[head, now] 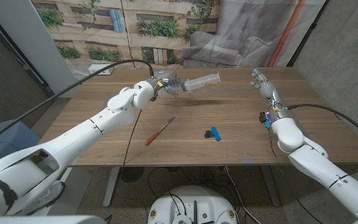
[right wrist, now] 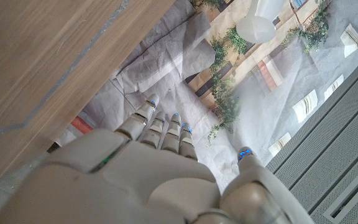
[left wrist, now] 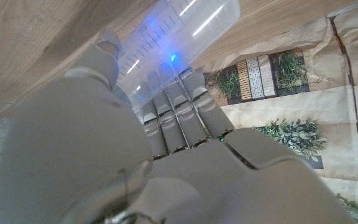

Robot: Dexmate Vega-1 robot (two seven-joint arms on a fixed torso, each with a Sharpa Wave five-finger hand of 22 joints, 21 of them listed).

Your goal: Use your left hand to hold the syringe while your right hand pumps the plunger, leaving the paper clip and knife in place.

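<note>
My left hand (head: pixel 165 85) grips a large clear syringe (head: pixel 201 81) and holds it lifted above the far middle of the table, its plunger pointing towards my right. In the left wrist view my fingers (left wrist: pixel 179 118) wrap the clear barrel (left wrist: pixel 179 31). My right hand (head: pixel 261 82) stands at the far right of the table, fingers stretched out and apart, holding nothing; the right wrist view shows the same open hand (right wrist: pixel 160 168). A knife with a red handle (head: pixel 159 131) lies near the table's middle. A blue paper clip (head: pixel 214 132) lies to its right.
The wooden table (head: pixel 229 112) has bare room between the two hands. A backdrop printed with buildings and plants (head: pixel 135 25) hangs behind the far edge. A black cable (head: pixel 104 68) arcs over my left arm.
</note>
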